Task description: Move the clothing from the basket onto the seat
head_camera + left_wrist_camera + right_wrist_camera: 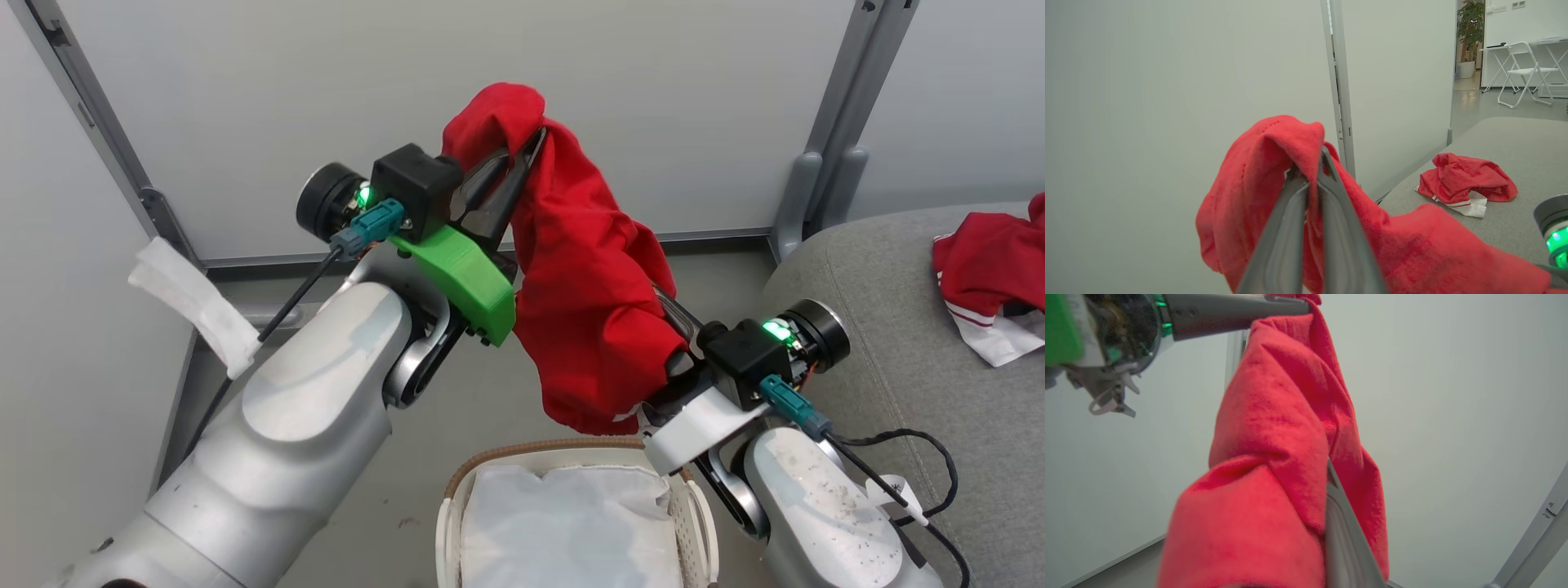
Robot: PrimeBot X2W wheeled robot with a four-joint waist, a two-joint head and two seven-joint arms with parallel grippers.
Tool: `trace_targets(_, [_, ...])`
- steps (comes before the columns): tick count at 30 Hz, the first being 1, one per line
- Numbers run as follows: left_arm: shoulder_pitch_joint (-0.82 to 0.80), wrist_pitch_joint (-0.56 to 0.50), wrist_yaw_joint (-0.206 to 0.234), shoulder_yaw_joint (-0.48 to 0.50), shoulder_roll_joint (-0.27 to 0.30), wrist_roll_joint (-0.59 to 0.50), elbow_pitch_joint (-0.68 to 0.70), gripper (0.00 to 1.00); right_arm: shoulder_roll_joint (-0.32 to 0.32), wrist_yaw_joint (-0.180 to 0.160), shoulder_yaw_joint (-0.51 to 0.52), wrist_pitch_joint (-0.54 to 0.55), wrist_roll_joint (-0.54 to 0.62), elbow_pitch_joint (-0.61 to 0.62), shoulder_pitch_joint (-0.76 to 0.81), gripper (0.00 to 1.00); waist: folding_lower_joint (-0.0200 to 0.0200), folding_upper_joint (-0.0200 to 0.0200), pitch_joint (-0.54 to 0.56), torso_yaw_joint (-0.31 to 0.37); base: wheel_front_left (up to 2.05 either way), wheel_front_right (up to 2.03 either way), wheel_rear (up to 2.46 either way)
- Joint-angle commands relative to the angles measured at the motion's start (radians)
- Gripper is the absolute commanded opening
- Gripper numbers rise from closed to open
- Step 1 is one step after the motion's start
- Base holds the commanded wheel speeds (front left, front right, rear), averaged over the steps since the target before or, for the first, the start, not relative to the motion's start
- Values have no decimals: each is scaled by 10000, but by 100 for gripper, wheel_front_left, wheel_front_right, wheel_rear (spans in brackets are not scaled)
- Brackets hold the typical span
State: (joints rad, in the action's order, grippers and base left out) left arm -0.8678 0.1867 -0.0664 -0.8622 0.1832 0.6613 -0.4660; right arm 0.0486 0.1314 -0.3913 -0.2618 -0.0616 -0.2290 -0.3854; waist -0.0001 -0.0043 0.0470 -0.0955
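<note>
A red garment hangs in the air above the basket, stretched between both grippers. My left gripper is shut on its upper fold; in the left wrist view the fingers pinch the red cloth. Lower down, my right gripper is shut in the garment's lower part, and the cloth drapes over its fingers and hides one. A second red garment with white trim lies on the grey seat to the right. The basket shows its white liner.
A pale partition wall with grey metal posts stands close behind the arms. A white strip hangs on my left arm's cable. A loose black cable loops by my right forearm. A white chair stands far off.
</note>
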Motion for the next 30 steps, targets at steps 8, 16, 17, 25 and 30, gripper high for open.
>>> trace_targets(8, [1841,635,80,277,13,533,-342,100,35,-14,564,-49,163,191,183,0,1,43,-112,43,0,0,0])
trace_targets(16, [3516,798,-118,499,-230,346,-407,100,35,-14,1586,-49,488,122,570,0,1,43,-164,8,0,0,0])
trace_targets(17, [3735,792,-140,624,-245,278,-375,100,34,-14,1736,-49,521,103,632,0,1,43,-170,20,0,0,0])
trace_targets(25, [4921,788,-317,1336,-458,-510,-386,100,35,-14,2596,-49,844,7,997,0,1,43,-192,140,0,0,0])
trace_targets(30, [5188,779,-471,1570,-605,-922,-478,100,35,-14,3038,-49,955,-54,1146,0,1,43,-251,393,0,0,0])
